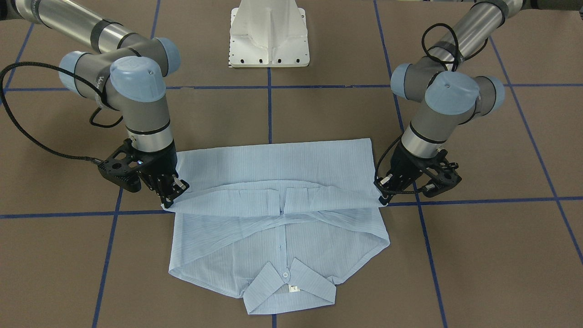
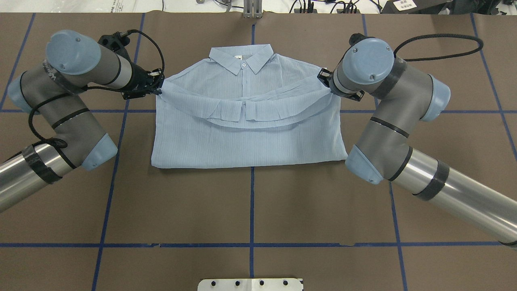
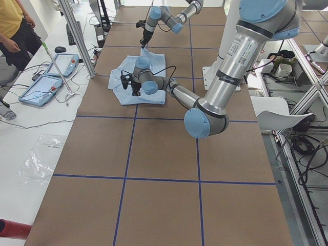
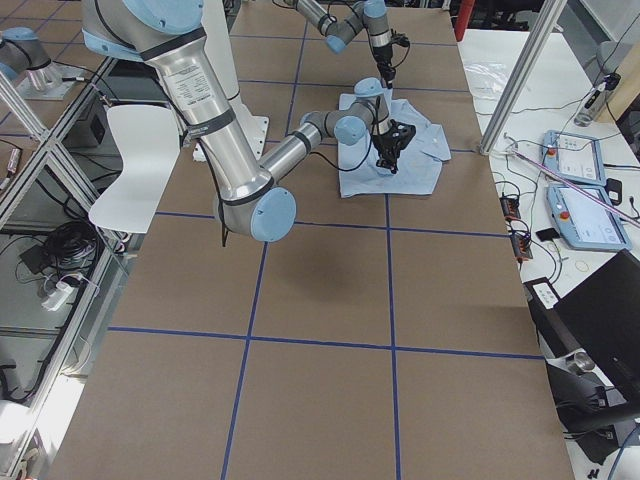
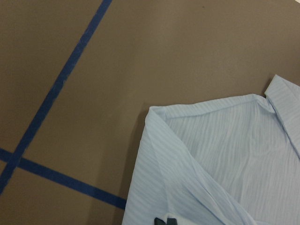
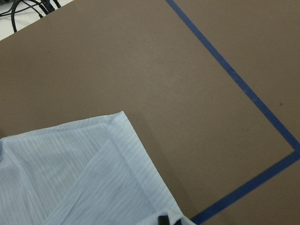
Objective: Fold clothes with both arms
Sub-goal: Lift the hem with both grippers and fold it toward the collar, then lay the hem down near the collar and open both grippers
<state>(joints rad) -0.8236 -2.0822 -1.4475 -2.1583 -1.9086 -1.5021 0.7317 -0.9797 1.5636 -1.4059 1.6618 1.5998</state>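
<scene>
Evidently the left gripper [image 2: 159,86] and right gripper [image 2: 325,80] each clench the shirt [image 2: 250,137] between them.

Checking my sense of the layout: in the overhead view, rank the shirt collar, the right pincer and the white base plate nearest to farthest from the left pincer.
From the left pincer:
1. The shirt collar, middle of the far edge.
2. The right pincer, across the shirt.
3. The white base plate, near edge, centre.

Robotics lab: 2 teach pendants [image 3: 42,89], aluminium framing [image 3: 76,37], floor cables [image 4: 62,242], tape-gridded table [image 3: 164,154].
</scene>
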